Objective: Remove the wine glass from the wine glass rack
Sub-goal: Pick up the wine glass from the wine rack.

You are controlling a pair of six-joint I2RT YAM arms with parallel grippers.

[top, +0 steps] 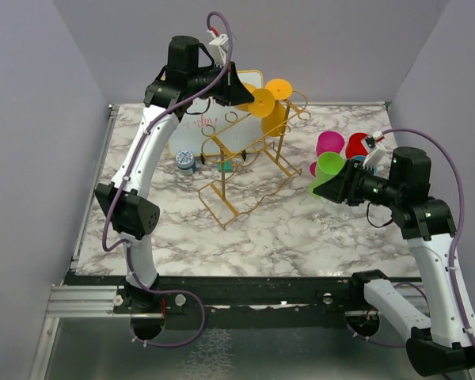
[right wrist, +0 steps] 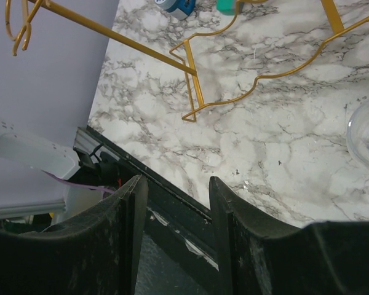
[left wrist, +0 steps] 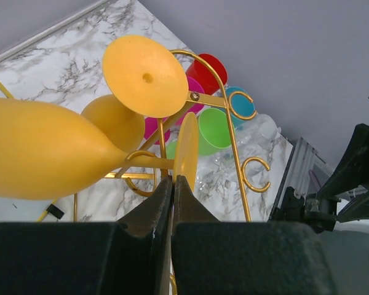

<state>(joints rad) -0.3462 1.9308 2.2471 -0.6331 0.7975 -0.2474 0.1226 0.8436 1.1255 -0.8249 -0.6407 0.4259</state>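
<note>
Black fingers point(left wrist: 147, 209) of the left gripper point(left wrist: 173, 181) fill the bottom of its wrist view. They are pressed together on the thin foot rim of a yellow plastic wine glass point(left wrist: 43, 150). Its fat bowl bulges toward nine o'clock and its stem lies sideways through a curled rail. The overhead view also shows the fingertips at the glass.

From overhead, the white-and-grey marble table point(top: 301, 229) carries the gold wire wine glass rack point(top: 241, 170) near its middle. The glass hangs on the top rails toward twelve o'clock, with a second yellow glass point(top: 279, 89) just beside it at two o'clock.

At the rack's three o'clock cluster a green cup point(top: 329, 168), a magenta cup point(top: 330, 142) and a red cup point(top: 356, 145), near the right gripper point(right wrist: 178, 181). Its own camera shows the fingers spread with nothing between them.

A small whiteboard point(top: 222, 119) at eleven o'clock bears a red scribble too small to read. A blue tape roll point(top: 186, 161) sits at nine o'clock.
</note>
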